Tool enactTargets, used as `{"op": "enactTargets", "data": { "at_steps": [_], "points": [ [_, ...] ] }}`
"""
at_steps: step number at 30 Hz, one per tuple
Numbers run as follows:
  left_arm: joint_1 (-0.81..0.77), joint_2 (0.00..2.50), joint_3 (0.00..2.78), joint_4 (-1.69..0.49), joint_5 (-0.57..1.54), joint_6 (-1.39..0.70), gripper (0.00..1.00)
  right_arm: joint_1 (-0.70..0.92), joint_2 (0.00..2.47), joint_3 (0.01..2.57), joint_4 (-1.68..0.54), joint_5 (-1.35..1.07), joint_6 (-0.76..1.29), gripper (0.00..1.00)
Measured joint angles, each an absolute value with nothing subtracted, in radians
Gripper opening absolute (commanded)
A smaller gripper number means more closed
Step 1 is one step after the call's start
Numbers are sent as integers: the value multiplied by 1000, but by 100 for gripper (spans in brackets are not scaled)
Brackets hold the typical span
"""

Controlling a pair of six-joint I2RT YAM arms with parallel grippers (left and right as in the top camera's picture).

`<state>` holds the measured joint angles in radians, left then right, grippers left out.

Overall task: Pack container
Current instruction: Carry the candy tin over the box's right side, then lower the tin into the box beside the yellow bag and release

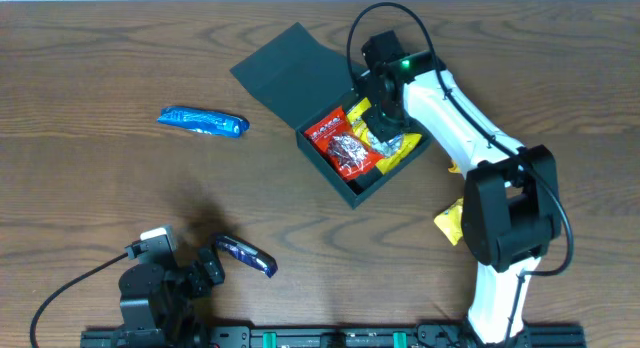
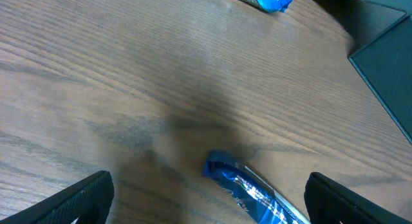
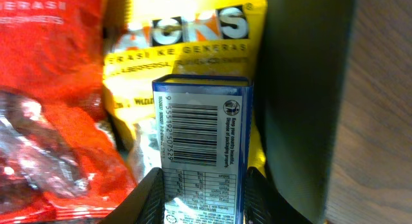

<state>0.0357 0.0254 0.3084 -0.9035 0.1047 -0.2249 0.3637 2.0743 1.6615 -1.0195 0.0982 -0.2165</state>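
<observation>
Gripping a blue-and-white barcode packet (image 3: 203, 140) by its two long edges, your R gripper (image 3: 201, 198) has its jaws partly closed, w/ both pads against the wrapper. It hangs nose-down inside the container (image 1: 290, 73), at the far-right corner, w/ the packet's end over a yellow packet (image 3: 187, 44). A red packet (image 3: 45, 89) lies just beside that on the left, and the container's dark wall (image 3: 302, 102) stands just to the right. From overhead the dark teal container sits right of centre on the table (image 1: 100, 188), turned approx. diagonal, w/ its flap lid thrown back flat to the far left.

Your L gripper (image 2: 209, 185) is spread wide & holds nothing. It hovers low near the front-left edge, w/ a dark blue packet (image 2: 251, 192) lying just right of its fingers, untouched. A lighter blue packet (image 1: 203, 121) lies well apart, farther back. A yellow packet (image 1: 450, 220) sits by the R arm's base.
</observation>
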Motion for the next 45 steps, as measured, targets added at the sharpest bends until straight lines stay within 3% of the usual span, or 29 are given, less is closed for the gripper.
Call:
{"op": "enactTargets", "data": {
  "at_steps": [14, 19, 26, 31, 35, 45],
  "points": [
    [36, 25, 308, -904, 105, -225, 96, 342, 2074, 1662, -1092, 127, -228, 31],
    [36, 25, 308, -904, 105, -225, 96, 342, 2074, 1662, -1092, 139, -231, 52],
    [36, 25, 308, -904, 105, -225, 95, 346, 2073, 1662, -1090, 151, -236, 52],
    [36, 25, 308, -904, 105, -225, 95, 364, 2033, 1662, -1097, 154, -237, 40],
    [36, 25, 308, -904, 105, -225, 95, 411, 1954, 1666, -1132, 152, -223, 1],
    [36, 25, 308, -904, 105, -225, 95, 432, 1959, 1667, -1145, 123, -211, 1]
  ]
}}
